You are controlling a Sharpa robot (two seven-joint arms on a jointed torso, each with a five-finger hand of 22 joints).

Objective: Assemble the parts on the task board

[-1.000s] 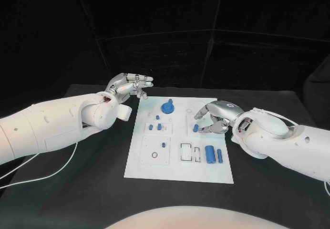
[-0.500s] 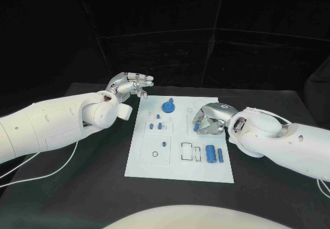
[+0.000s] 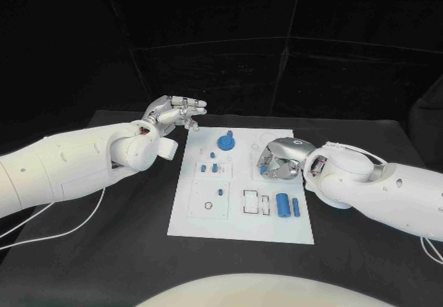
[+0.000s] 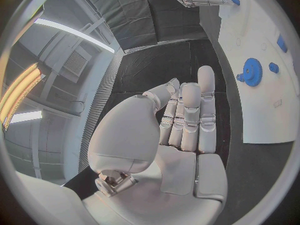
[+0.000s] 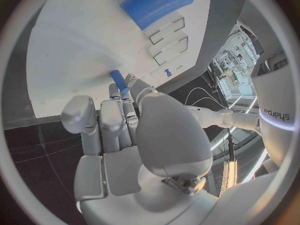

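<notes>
A flat white rectangular task board [image 3: 242, 220] lies in the middle of a black table [image 3: 369, 256], and everything here is placed from that board. The robot's right hand [image 3: 280, 160], silver and many-fingered, rests over the board's right half, a little beyond the middle, with its fingers curled downward. In the right wrist view the fingertips [image 5: 122, 94] close around a small blue peg-shaped part [image 5: 119, 80] whose far end meets the board's surface; judging from that, the hand is pinching the peg so it can be stood in or drawn from a seat there, though the seat itself is hidden by the fingers. Nearer the robot on the same right side lie a thick blue cylinder [image 3: 281, 206] and, just beside it, a thinner blue rod [image 3: 296, 208], apparently waiting their turn. A blue gear wheel [image 3: 226, 141] sits near the board's far edge, around the middle, and several small blue pegs [image 3: 209, 169] stand in the board's left half. The left hand [image 3: 173, 113] is held off the board's far left corner, above the table, fingers drawn together and curled with nothing in them, seemingly parked clear so the right hand can work. The assembly looks only partly done.
</notes>
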